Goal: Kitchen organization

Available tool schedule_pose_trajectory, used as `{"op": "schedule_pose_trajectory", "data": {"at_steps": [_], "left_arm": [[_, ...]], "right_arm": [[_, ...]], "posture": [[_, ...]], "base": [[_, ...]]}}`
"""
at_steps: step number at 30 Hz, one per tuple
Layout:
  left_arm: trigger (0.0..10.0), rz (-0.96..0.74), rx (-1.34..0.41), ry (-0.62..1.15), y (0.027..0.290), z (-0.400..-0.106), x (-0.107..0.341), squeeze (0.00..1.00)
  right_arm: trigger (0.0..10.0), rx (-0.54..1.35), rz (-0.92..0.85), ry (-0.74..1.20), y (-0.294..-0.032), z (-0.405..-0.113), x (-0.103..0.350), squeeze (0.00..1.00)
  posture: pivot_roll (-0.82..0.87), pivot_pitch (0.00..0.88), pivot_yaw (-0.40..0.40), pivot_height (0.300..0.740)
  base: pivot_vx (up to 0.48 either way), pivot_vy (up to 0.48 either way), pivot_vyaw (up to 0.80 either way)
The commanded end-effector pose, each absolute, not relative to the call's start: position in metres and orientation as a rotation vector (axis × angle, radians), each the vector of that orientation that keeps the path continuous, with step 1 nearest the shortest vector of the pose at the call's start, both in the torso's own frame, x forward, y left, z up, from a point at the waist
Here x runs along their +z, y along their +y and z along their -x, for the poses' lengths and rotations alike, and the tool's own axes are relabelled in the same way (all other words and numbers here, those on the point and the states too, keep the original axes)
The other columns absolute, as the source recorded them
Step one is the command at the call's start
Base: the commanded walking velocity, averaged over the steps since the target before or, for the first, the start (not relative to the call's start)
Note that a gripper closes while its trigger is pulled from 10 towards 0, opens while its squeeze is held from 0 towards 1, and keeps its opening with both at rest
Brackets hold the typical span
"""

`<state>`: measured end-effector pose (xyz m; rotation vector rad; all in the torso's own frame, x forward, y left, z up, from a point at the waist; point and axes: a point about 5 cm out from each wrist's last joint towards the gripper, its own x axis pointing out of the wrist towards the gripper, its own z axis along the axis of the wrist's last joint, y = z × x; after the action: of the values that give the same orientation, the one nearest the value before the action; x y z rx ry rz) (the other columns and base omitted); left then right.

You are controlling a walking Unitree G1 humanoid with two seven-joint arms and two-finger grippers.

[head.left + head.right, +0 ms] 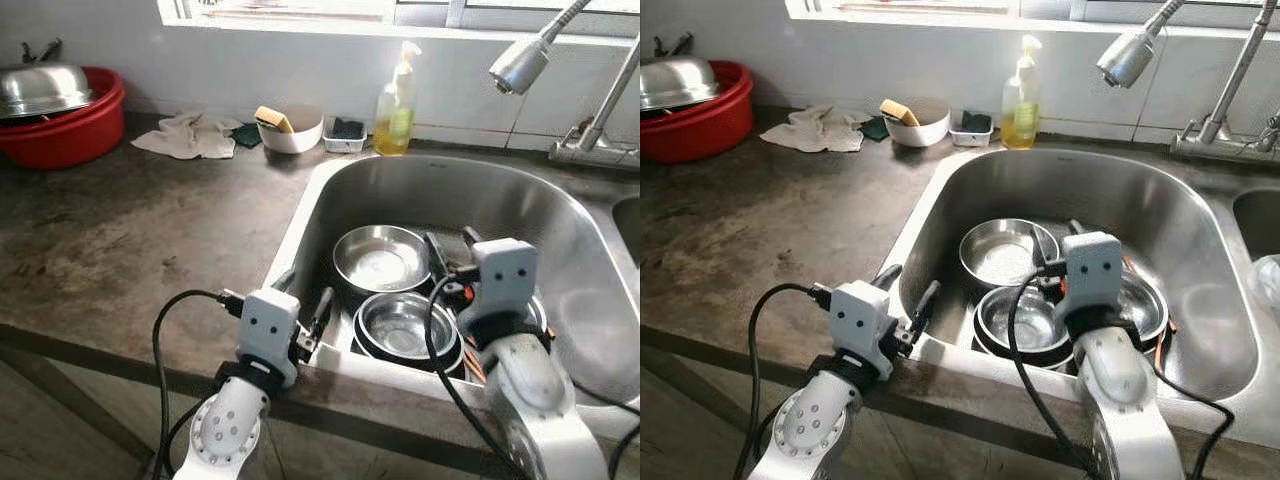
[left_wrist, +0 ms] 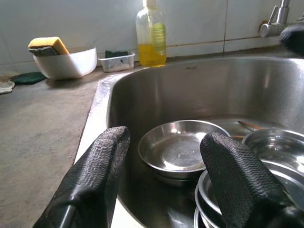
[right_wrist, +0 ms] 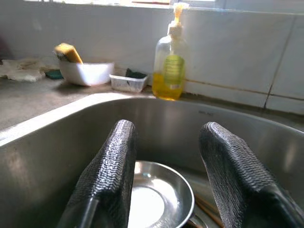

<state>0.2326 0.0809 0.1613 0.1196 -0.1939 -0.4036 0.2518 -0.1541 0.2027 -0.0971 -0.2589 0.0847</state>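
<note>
Both claws hang with fingers apart, gripping nothing: the left claw (image 1: 308, 318) over the sink's near rim, the right claw (image 1: 452, 262) above the dishes, probably lining up a pick. Steel bowls (image 1: 381, 258) sit mouth-up in the sink (image 1: 560, 215), one alone, others nested just beside it, likely left for washing. Being round, they have no long axis. A soap bottle (image 1: 396, 105) stands upright on the surface (image 1: 120, 230) behind.

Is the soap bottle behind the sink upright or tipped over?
Upright: the soap bottle stands on its base against the tiled wall, pump on top.
</note>
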Motion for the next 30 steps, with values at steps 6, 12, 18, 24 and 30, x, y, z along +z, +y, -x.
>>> {"op": "schedule_pose_trajectory", "data": {"at_steps": [6,12,18,24,30], "left_arm": [[10.0,-0.125,-0.407,-0.215,0.0784,-0.2332,0.1659,0.0],[10.0,-0.134,-0.415,-0.216,0.0781,-0.234,0.1651,0.0],[10.0,-0.139,-0.413,-0.211,0.0797,-0.2332,0.1639,0.0],[10.0,-0.136,-0.416,-0.208,0.0795,-0.2326,0.1636,0.0],[10.0,-0.134,-0.417,-0.209,0.0785,-0.2331,0.1633,0.0]], "right_arm": [[10.0,0.085,0.053,-0.304,-0.146,-0.2391,0.2087,0.0],[10.0,0.072,0.051,-0.304,-0.1473,-0.2439,0.2087,0.0],[10.0,0.075,0.036,-0.287,-0.1449,-0.2453,0.2068,0.0],[10.0,0.081,0.018,-0.275,-0.1418,-0.2457,0.2052,0.0],[10.0,0.08,0.011,-0.265,-0.1405,-0.2465,0.2031,0.0]], "posture": [[0.07,0.076,0.024,0.74],[0.08,0.064,0.025,0.74],[0.09,0.063,0.023,0.74],[0.08,0.073,0.024,0.74],[0.08,0.078,0.025,0.74]], "base": [[0.0,0.0,0.0],[0.0,0.0,0.0],[0.0,0.0,0.0],[0.0,0.0,0.0],[-0.208,0.0,0.0]]}}
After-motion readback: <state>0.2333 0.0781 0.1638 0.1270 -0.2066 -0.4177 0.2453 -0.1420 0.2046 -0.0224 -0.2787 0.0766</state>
